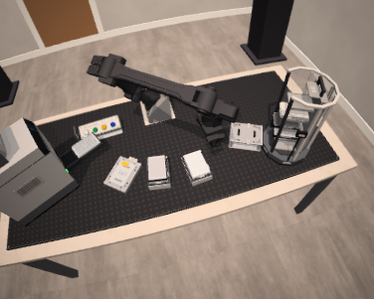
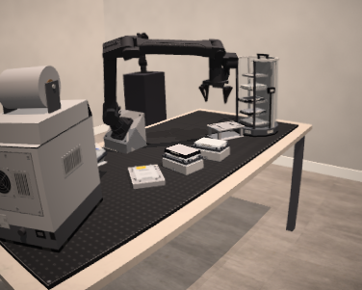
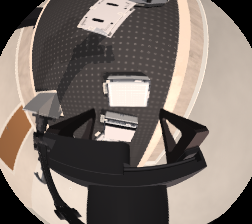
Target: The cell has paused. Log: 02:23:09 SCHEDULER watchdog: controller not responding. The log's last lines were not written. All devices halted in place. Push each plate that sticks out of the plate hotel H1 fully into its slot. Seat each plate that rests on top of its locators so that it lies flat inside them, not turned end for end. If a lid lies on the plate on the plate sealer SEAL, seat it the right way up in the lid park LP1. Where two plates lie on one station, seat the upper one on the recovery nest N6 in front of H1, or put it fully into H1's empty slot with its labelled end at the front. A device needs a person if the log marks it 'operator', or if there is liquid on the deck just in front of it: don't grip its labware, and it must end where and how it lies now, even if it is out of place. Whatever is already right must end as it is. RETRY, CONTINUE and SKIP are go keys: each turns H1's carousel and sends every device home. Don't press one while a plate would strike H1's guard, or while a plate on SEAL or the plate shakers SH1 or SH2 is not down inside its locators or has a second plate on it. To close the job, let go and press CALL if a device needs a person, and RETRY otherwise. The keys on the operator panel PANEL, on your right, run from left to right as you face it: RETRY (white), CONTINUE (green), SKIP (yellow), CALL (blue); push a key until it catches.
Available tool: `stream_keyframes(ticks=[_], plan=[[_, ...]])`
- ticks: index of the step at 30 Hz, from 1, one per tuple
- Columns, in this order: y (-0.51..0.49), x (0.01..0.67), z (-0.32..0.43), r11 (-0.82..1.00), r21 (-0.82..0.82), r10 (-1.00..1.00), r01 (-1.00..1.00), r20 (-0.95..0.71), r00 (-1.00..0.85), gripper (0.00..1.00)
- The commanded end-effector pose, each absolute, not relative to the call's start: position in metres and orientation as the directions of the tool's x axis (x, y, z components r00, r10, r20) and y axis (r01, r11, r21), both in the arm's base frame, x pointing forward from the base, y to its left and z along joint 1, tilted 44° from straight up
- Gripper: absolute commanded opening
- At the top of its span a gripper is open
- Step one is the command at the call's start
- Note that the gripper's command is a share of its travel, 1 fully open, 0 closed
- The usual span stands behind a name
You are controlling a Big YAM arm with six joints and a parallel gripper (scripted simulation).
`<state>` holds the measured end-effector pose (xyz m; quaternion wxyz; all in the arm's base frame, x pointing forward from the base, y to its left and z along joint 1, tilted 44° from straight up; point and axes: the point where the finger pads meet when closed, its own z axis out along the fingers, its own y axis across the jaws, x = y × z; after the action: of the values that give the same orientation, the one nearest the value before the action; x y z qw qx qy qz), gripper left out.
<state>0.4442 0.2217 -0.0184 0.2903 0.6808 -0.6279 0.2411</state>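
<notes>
My gripper [image 1: 215,137] is open and empty, high above the deck between the right shaker and the recovery nest N6 [image 1: 246,136]; it also shows in the side view [image 2: 215,92]. N6 is empty and stands in front of the plate hotel H1 [image 1: 300,115], which holds several plates behind its clear guard. Two shakers carry plates: the left one [image 1: 158,172] and the right one [image 1: 196,167], whose plate sits slightly skewed. The wrist view looks down on the right shaker's plate [image 3: 127,90]. The lid park LP1 [image 1: 121,173] has a yellow label. A plate [image 1: 86,145] lies on the sealer's tray.
The sealer SEAL [image 1: 24,178] is a large grey box at the left end. The operator panel [image 1: 99,127] with four keys lies behind the sealer's tray. The arm's base [image 1: 158,110] stands at the deck's back edge.
</notes>
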Motion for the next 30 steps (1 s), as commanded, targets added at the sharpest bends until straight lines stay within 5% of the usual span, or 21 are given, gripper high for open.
stream_keyframes(ticks=[1,30], plan=[[0.255,0.457,0.009,-0.061,0.031,-0.739,-0.998,0.67,0.066,1.0],[0.3,0.455,0.043,-0.06,0.045,-0.734,-0.997,0.675,0.075,1.0]])
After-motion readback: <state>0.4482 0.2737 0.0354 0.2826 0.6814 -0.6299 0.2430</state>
